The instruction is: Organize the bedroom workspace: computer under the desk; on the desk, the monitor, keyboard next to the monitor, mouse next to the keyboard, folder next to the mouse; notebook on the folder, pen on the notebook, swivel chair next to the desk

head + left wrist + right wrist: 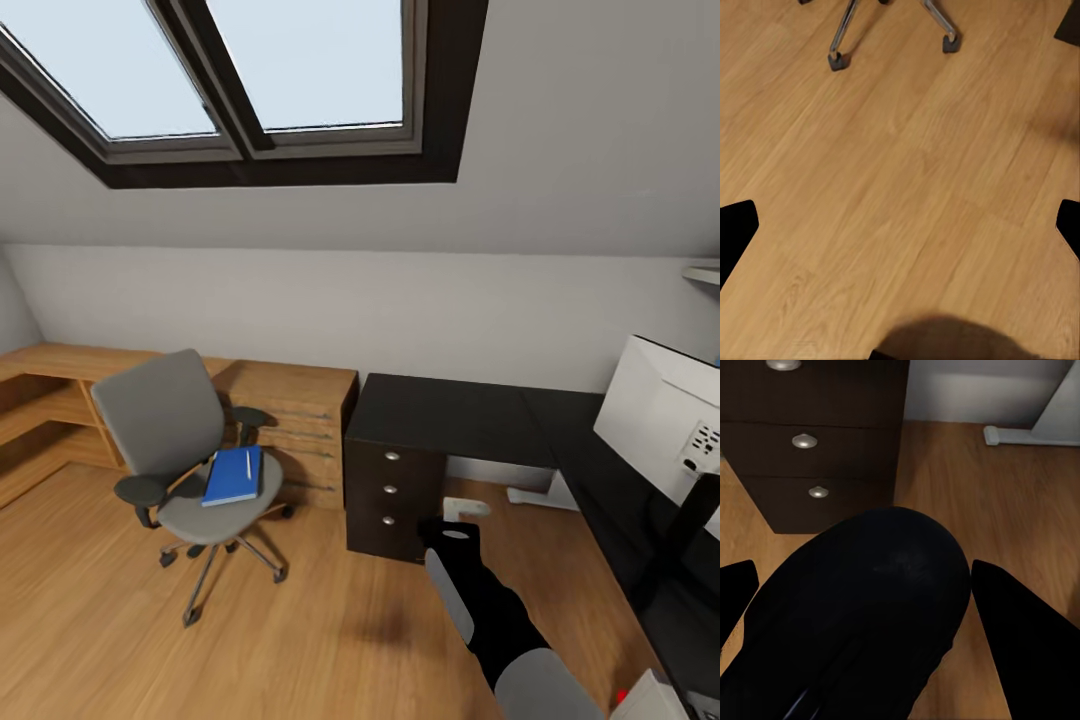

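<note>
While carried: small black rounded mouse [870, 607], light, slick shell, pinched at its sides by right fingers [1027, 645].
Left fingers [735, 232]: wide, empty.

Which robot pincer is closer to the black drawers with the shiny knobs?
The right one. The right pincer, holding a black rounded lump, is just in front of the drawer unit. The left pincer hangs over bare wood floor near the swivel chair casters.

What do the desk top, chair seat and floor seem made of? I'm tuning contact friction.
Desk top: smooth black panel, perhaps laminate, showing no grain; its sheen is hard to judge. Chair seat: grey, matte, looks like fabric upholstery, though no weave is resolvable. Floor: light wood planks with visible grain and board seams, slight satin finish.
</note>
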### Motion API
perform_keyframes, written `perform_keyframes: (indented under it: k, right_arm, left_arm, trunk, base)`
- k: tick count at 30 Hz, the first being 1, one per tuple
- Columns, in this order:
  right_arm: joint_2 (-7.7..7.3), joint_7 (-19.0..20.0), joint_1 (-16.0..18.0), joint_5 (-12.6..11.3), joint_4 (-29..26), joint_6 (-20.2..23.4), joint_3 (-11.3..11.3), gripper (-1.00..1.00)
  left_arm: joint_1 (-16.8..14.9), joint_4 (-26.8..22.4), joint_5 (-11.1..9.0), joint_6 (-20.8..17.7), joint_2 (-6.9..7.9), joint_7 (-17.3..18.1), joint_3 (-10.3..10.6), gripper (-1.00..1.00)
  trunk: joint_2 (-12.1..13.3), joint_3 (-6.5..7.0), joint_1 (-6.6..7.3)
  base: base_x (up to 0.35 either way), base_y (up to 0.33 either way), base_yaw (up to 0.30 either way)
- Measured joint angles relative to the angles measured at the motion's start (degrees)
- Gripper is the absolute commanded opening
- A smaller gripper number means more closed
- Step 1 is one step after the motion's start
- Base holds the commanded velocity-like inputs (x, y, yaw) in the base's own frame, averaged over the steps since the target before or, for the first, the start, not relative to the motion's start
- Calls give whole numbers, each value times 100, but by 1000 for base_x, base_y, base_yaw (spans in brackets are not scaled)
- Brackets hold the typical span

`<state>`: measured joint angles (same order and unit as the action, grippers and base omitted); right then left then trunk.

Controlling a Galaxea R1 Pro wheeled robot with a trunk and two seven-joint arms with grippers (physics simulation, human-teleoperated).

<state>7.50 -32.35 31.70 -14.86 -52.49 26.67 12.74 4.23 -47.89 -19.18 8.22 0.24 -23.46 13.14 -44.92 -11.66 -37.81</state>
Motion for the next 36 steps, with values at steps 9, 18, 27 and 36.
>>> perform_keyframes:
  k: [9,18,27,36]
  right_arm:
    - [0,7,-2,0,0,0,-8,-100]
    - [0,9,-2,-5,-2,0,-8,-100]
    - [-1,9,-3,-9,0,0,-9,-100]
    - [-1,9,-2,-9,0,0,-9,-100]
  left_arm:
    - [0,0,0,0,-2,9,0,100]
    - [0,2,0,0,-2,9,0,100]
    - [0,2,1,0,-10,9,1,100]
    - [0,4,1,0,-10,9,1,100]
  trunk:
    - [0,53,0]
    - [0,54,0]
    - [0,54,0]
    - [0,54,0]
  base:
    - [321,0,0]
    - [321,0,0]
    - [323,0,0]
    - [324,0,11]
